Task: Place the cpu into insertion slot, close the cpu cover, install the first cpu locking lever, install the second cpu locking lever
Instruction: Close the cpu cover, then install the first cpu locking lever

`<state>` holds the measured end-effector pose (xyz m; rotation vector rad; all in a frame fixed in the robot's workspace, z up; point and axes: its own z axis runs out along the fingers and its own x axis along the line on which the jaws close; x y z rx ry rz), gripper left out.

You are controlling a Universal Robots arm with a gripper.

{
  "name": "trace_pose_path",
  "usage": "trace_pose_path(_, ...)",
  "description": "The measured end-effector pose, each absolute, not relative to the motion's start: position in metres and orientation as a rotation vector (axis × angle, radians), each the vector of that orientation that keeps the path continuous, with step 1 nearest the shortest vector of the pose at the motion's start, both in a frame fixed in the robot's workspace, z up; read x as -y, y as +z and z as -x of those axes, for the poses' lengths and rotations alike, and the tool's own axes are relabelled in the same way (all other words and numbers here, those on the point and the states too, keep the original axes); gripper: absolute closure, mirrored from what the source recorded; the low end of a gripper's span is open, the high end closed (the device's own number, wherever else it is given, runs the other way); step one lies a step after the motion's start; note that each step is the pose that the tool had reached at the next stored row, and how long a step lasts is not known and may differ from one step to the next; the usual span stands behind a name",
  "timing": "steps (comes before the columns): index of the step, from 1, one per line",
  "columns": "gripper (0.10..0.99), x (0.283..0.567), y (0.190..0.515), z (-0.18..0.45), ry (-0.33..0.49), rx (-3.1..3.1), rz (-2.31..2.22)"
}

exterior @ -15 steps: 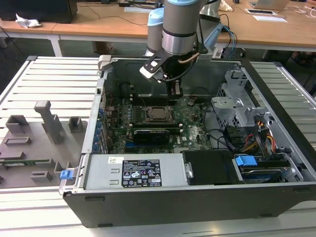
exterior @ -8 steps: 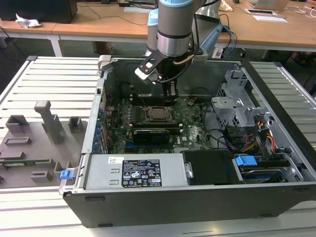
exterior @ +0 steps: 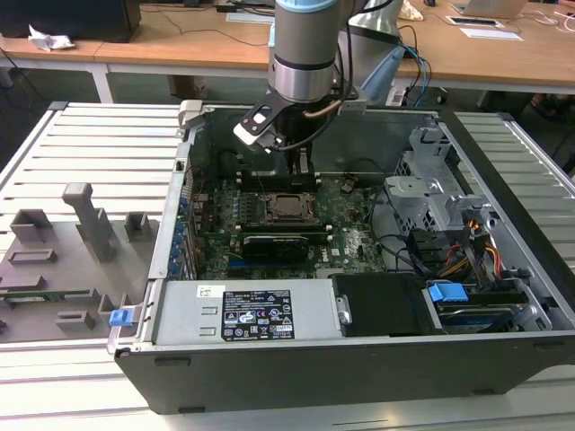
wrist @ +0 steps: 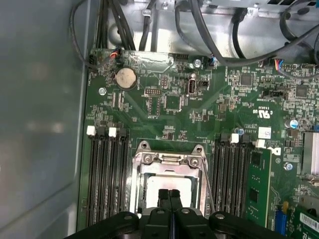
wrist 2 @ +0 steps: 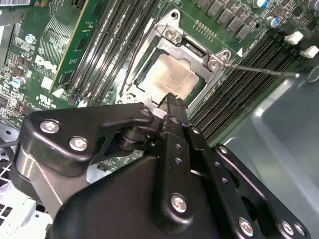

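— Where is the cpu [wrist: 169,181]?

— It sits in the insertion slot [exterior: 289,206], mid-board inside the open computer case [exterior: 296,377]. The cpu cover [wrist: 169,160] lies flat over it, and the chip's pale top shows through the window.

— And the gripper [wrist: 169,194]?

— Its fingers are pressed together with nothing between them, tips poised over one edge of the chip (whether they touch it, I can't tell).

— Anything crowding it?

— Rows of black memory slots [wrist: 107,174] flank the socket on both sides. A thin locking lever [wrist 2: 259,71] juts out from one corner of the cover at an angle, across the slots. The grey case wall [wrist: 40,124] runs just beyond one bank of slots. In the exterior view a long black card [exterior: 283,242] lies just in front of the socket. Dark cables [wrist: 199,30] hang past one edge of the board.
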<state>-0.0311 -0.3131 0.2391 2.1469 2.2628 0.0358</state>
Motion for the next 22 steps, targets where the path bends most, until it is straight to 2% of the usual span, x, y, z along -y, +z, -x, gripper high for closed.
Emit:
trace_pose_path(12,0.980,0.313,0.246,0.035,0.035,-2.263,-2.147)
trace_pose_path(22,0.980,0.313,0.291,0.035,0.032,-2.264,-2.148)
